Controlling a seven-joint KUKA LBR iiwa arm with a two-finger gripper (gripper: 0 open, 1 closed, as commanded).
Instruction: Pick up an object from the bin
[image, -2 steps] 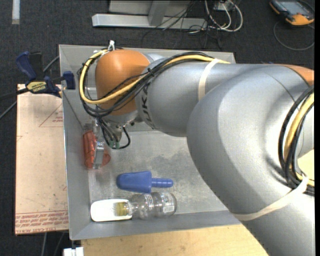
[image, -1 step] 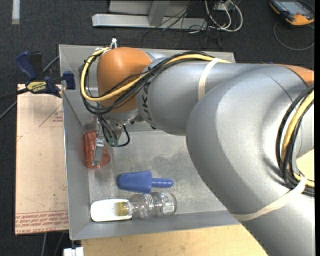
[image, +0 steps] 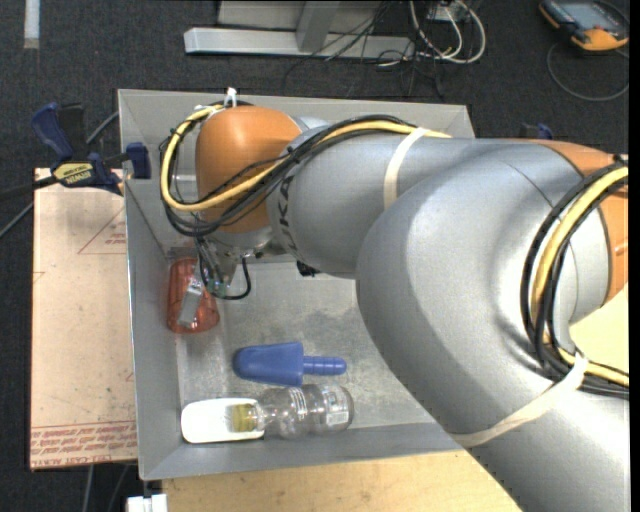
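Grey bin (image: 330, 325) holds orange packet (image: 190, 298), blue peg (image: 280, 363) and bottle (image: 300, 410), none lifted; claw (image: 218, 278) hangs by the packet, its opening impossible to tell.

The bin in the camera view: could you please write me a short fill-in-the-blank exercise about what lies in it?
1. The tool hangs close to the reddish-orange thing, which lies by the ____ wall of the bin in the view.
2. The rounded thing with a short handle on the bin floor is ____ in colour.
3. The clear bottle lies on its ____, between that rounded thing and the bin's near wall.

Missing words: left; blue; side.
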